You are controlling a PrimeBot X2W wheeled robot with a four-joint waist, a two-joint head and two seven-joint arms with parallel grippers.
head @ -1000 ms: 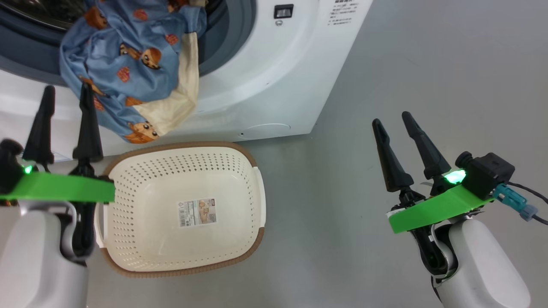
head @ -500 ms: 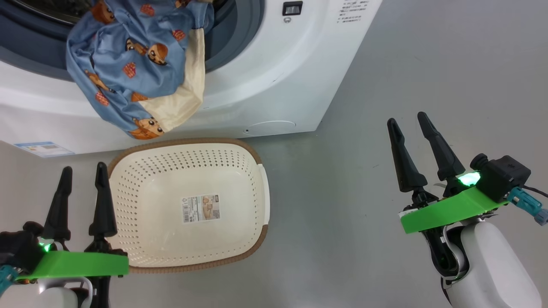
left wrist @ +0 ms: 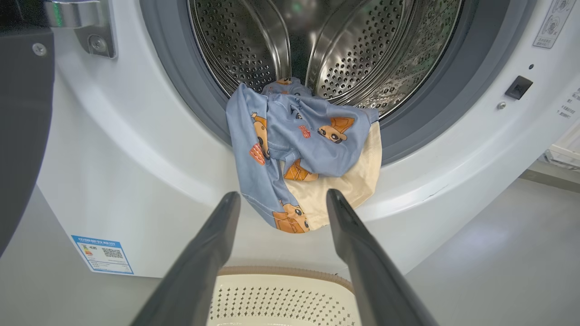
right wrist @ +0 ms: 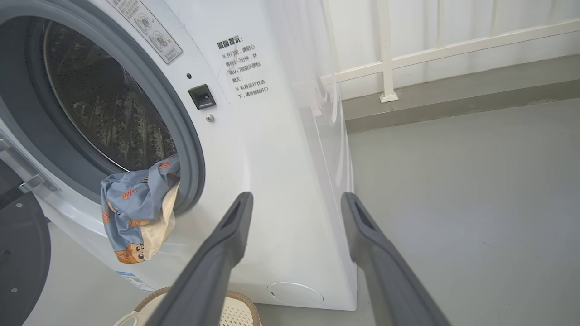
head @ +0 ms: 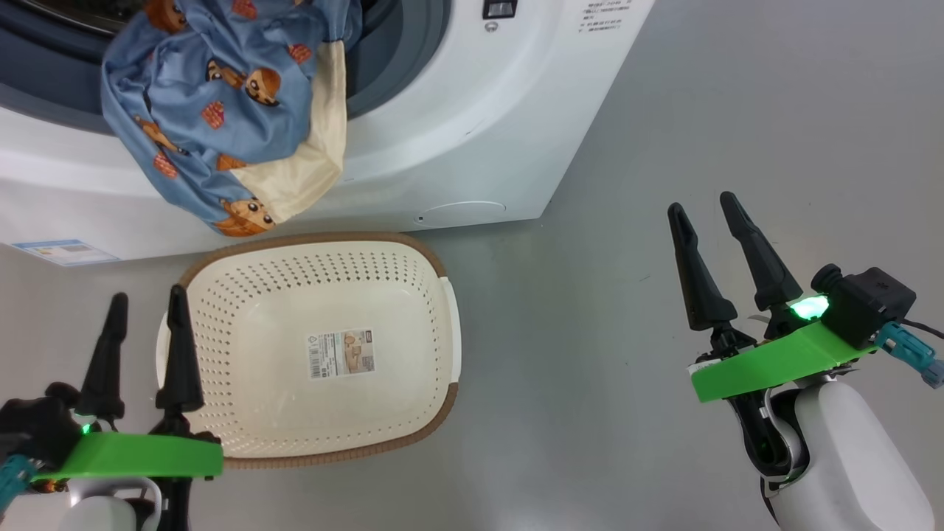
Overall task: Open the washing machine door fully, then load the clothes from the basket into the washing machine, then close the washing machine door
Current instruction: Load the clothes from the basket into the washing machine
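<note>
Blue bear-print clothes (head: 221, 110) with a cream part hang out of the washing machine (head: 472, 110) over the front lip of its opening, partly inside the steel drum (left wrist: 253, 40). The washing machine door (left wrist: 18, 136) stands swung open at the left. Below the clothes, the cream basket (head: 435, 413) sits on the floor, its bare bottom carrying a label sticker. My left gripper (head: 147, 295) is open beside the basket's left end, holding nothing. My right gripper (head: 702, 204) is open over bare floor to the right of the machine.
Grey floor (head: 737, 110) stretches to the right of the machine. A blue label sticker (head: 63, 252) marks the machine's lower left front. A white railing and low wall (right wrist: 430, 59) stand behind the machine.
My left gripper has drawn back from the hanging clothes, down to the basket's left end, still open. The clothes stay draped over the lip. The head view shifted slightly.
</note>
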